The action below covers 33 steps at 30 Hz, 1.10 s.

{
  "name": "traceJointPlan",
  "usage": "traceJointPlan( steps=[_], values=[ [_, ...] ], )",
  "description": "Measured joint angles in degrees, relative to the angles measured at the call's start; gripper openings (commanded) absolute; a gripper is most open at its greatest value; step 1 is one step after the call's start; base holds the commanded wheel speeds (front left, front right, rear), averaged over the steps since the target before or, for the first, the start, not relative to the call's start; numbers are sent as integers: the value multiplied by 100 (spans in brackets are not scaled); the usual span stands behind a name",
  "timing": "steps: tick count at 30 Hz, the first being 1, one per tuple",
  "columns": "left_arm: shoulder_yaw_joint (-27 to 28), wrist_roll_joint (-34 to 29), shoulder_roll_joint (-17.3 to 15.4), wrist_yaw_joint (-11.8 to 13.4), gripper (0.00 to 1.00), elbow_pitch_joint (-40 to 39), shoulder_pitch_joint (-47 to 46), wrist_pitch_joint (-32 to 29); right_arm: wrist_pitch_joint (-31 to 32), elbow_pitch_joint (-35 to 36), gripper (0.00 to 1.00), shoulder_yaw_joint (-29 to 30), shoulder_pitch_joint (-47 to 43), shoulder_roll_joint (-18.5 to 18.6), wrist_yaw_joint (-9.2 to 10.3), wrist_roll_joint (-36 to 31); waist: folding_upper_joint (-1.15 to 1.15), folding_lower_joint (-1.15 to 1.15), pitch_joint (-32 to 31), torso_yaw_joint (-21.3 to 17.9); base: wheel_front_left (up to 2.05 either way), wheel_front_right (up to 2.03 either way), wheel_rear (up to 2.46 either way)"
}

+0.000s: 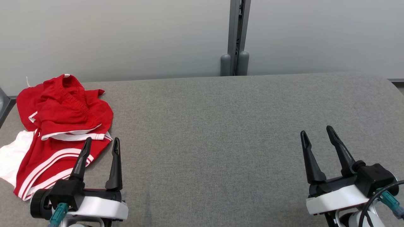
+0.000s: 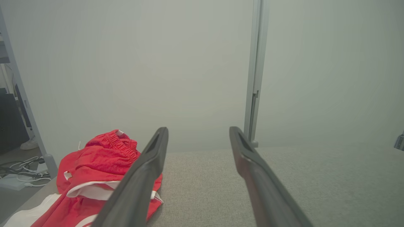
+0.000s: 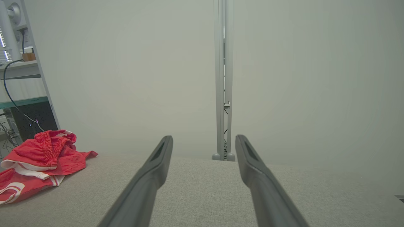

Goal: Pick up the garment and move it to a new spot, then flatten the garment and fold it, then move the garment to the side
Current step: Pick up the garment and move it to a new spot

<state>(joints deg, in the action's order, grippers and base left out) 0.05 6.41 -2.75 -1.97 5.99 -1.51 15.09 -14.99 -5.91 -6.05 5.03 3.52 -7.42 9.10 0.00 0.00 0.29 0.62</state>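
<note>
head view: garment (image 1: pixel 60 119) crumpled left on bench (image 1: pixel 221 126), likely soft, light; pinch the waistband (image 1: pixel 75 93). left pincer (image 1: pixel 102 139), right pincer (image 1: pixel 316 130) wide, empty.

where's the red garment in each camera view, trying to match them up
Head view: red garment at the left edge of the grey table, just past the left gripper.
Left wrist view: garment at lower left, partly behind one gripper finger.
Right wrist view: garment at far left, below mid-height.
Shared landmark: the grey upright post behind the table.
</note>
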Motion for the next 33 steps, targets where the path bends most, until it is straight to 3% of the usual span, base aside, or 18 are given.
traceJointPlan(
  steps=[18,33],
  values=[
    [-14,18,1,-1,100,97,-16,0,0,-15,100,-8,-3,0,0,-2,0,0,12,108,0,0,0],
    [5,85,0,12,100,199,-38,4,-2,-48,100,-37,-40,2,0,36,0,0,-10,716,0,0,0]
  ],
)
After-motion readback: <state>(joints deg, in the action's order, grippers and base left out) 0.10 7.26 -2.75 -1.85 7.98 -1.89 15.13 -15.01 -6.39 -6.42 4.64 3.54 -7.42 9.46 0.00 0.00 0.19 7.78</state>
